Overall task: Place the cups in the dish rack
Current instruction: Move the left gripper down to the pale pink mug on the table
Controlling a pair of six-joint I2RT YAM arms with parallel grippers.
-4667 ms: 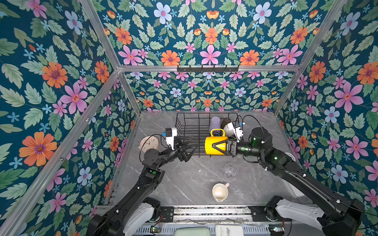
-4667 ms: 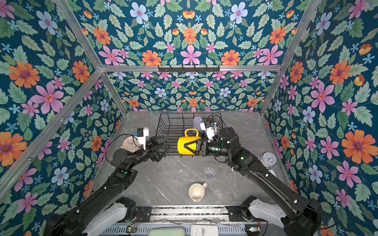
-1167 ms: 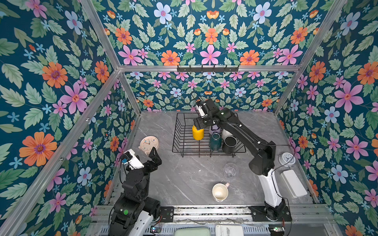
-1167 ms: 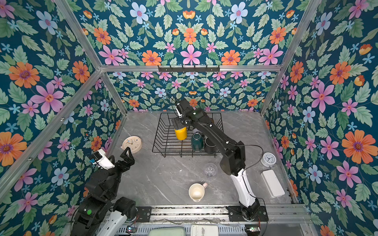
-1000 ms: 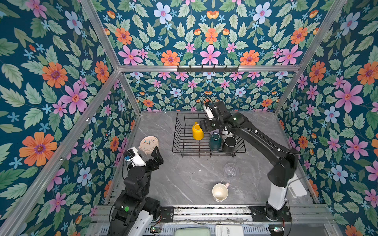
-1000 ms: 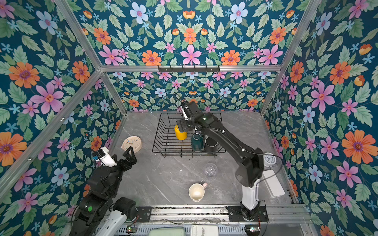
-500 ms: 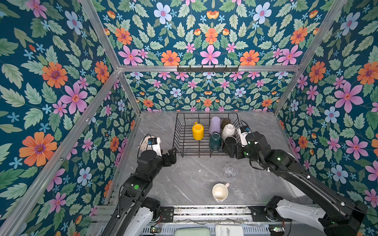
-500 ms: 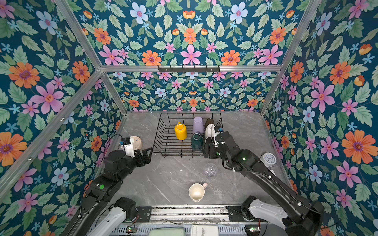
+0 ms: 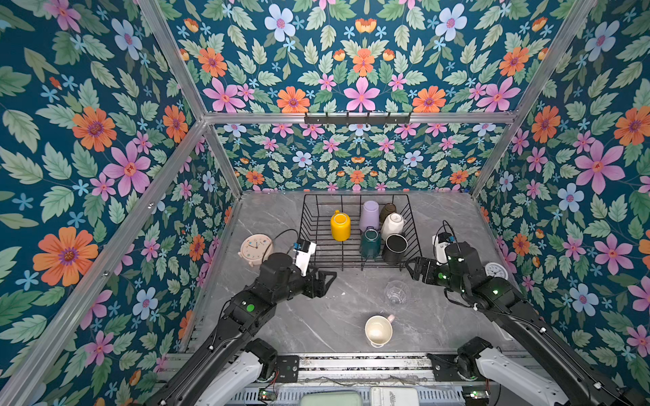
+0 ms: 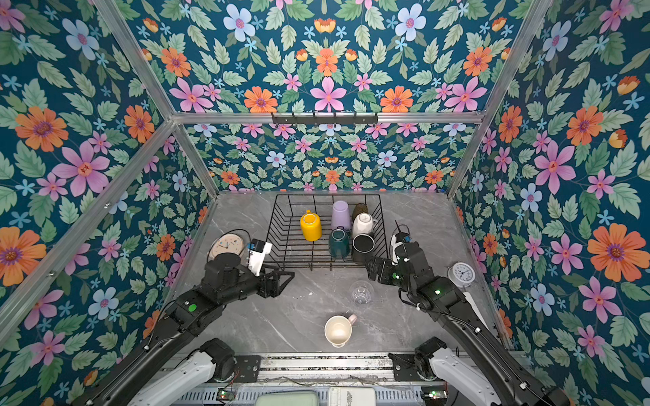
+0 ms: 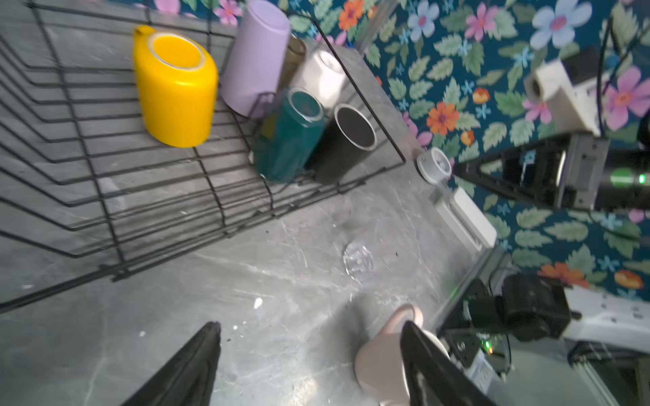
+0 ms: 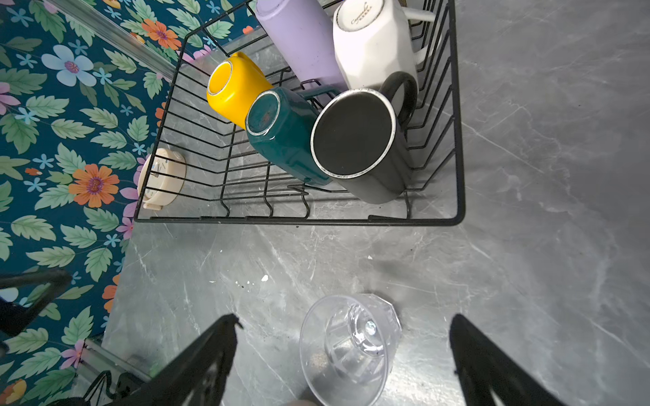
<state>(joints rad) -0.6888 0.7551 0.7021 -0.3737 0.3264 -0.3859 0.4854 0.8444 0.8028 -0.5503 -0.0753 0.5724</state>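
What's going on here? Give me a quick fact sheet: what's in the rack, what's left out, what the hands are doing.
In rack: yellow mug, lilac tumbler, olive tumbler, white mug, green mug, black mug
On table: glass, pink mug, pink clock, white clock
Left hand: open, empty
Right hand: open, empty, near glass

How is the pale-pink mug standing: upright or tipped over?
Upright. The pale-pink mug stands on the table, its open mouth facing up.

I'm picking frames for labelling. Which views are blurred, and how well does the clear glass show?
Left wrist view: motion-smeared; the clear glass is a faint outline. Right wrist view: sharp; the glass reads crisply. Both top views: sharp, the glass pale against the grey table.
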